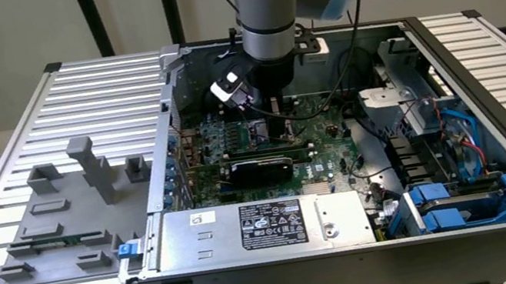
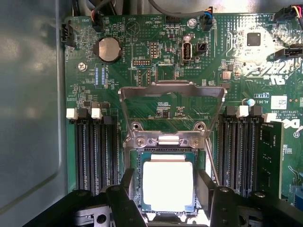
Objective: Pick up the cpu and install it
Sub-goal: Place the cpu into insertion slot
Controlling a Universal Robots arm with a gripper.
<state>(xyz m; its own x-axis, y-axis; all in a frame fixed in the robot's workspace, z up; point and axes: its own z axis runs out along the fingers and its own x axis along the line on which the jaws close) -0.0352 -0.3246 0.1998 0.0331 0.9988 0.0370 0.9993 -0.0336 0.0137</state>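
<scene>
The cpu (image 2: 168, 185), a pale silver square with a thin rim, lies flat in the socket on the green motherboard (image 2: 142, 71). The socket's metal load frame (image 2: 171, 92) stands swung up behind it. My gripper (image 2: 166, 196) hangs straight over the cpu, open, with one dark finger (image 2: 128, 189) on each side of the chip and nothing lifted between them. In the exterior view the gripper (image 1: 270, 117) reaches down into the open computer case (image 1: 355, 249), low over the motherboard (image 1: 323, 153).
Memory slots (image 2: 94, 151) flank the socket on both sides. A power supply box (image 1: 258, 227) fills the case's near side, with blue drive bays (image 1: 457, 204) and loose cables at the exterior view's right. Grey fixture blocks (image 1: 92, 170) stand on the slatted table at the left.
</scene>
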